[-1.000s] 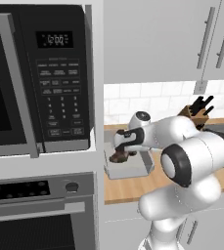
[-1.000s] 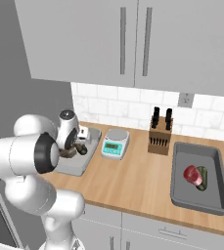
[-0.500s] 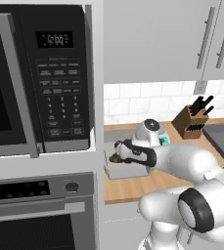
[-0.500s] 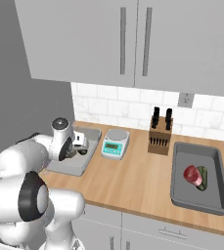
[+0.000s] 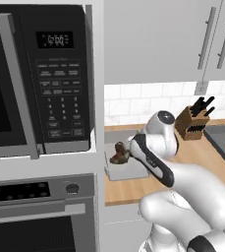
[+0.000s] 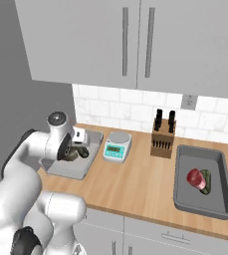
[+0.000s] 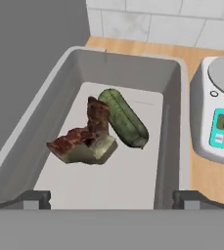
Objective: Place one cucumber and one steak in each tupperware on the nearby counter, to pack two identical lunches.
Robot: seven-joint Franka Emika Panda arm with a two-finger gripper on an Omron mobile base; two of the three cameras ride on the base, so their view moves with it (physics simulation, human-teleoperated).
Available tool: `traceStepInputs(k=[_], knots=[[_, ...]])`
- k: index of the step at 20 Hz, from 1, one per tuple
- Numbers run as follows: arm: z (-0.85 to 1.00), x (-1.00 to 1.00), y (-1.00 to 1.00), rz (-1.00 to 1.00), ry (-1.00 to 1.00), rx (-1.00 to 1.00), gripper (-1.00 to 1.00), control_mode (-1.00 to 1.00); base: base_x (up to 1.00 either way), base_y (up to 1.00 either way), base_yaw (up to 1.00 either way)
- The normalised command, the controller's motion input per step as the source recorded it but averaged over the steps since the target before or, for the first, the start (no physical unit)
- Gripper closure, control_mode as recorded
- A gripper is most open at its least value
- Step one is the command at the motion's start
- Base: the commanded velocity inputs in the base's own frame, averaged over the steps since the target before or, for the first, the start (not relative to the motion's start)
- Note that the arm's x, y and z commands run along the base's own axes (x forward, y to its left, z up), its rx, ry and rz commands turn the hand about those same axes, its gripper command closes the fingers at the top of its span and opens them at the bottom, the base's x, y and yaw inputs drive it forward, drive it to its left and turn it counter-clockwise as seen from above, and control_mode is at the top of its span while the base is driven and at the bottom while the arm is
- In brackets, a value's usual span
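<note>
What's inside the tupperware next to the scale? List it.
The left tupperware holds one cucumber and one steak, touching each other on its floor. The floor under them is covered; the open gripper hovers at the near wall.

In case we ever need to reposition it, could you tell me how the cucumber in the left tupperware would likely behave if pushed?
The cucumber is a smooth rounded cylinder lying flat, so it would probably roll sideways rather than slide. The steak touches one side and would likely block rolling that way. The tupperware walls should contain it.

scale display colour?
Teal-green, on the white scale; clearest in the hand view.
</note>
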Motion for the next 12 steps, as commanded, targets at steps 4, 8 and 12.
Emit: traceStepInputs(k=[4,8,12], knots=[[0.33,-0.51,-0.12,0.00,0.00,0.00,-1.00,-1.00,0.00,0.00,0.00],[0.29,-0.59,-0.16,0.00,0.00,0.00,-1.00,-1.00,0.00,0.00,0.00],[0.22,-0.65,-0.21,0.00,0.00,0.02,-1.00,-1.00,0.00,0.00,0.00]])
